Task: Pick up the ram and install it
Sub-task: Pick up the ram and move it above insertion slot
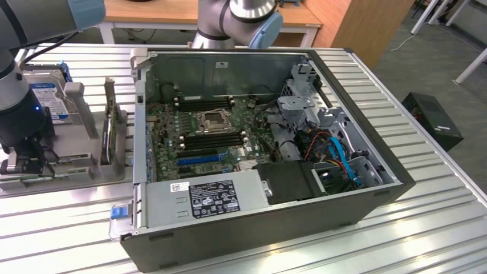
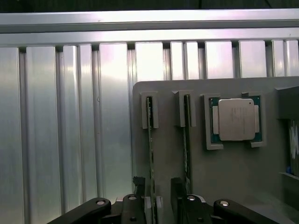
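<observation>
Two rams stand on edge in slots of a grey holder [image 2: 187, 154]. One ram [image 2: 150, 140] runs down between my gripper's two dark fingers [image 2: 138, 189], with a gap on either side of it. The other ram [image 2: 187, 140] lies just outside the far finger. My gripper [image 2: 157, 200] is open and straddles the first ram low over the holder. In the exterior view the gripper [image 1: 24, 164] hangs over the holder [image 1: 76, 162] at the exterior view's left, beside the open computer case [image 1: 259, 228]. Black memory slots [image 1: 216, 140] lie on the motherboard by the processor socket [image 1: 213, 121].
A square silver processor chip [image 2: 233, 119] sits in its own pocket on the holder. A hard drive [image 1: 49, 103] and an upright card [image 1: 114, 131] stand on the same fixture. Ribbed metal tabletop [image 2: 60, 130] surrounds it. The case holds a power supply [image 1: 205, 200] and cables [image 1: 335, 154].
</observation>
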You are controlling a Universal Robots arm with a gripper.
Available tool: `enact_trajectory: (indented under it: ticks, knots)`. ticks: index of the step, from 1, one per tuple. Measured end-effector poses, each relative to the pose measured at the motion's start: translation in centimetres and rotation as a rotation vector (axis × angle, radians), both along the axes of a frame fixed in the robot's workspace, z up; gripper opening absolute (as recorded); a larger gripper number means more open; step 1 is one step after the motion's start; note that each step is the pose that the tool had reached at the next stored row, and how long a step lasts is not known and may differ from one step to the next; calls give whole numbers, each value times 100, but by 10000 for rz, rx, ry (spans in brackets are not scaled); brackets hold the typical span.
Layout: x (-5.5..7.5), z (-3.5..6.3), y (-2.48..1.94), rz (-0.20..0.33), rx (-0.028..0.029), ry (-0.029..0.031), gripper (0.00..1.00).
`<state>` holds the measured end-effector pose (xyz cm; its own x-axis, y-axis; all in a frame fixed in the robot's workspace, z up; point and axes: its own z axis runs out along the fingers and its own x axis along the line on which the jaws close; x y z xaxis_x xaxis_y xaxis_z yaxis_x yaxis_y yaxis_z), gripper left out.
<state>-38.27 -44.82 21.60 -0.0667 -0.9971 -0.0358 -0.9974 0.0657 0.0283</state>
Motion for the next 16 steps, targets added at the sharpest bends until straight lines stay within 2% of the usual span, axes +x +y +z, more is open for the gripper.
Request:
enact_trajectory:
  ticks: [11,16]
  knots:
    - [0,-26,0,0,0,-1,36]
    - [39,-27,-1,1,1,-1,36]
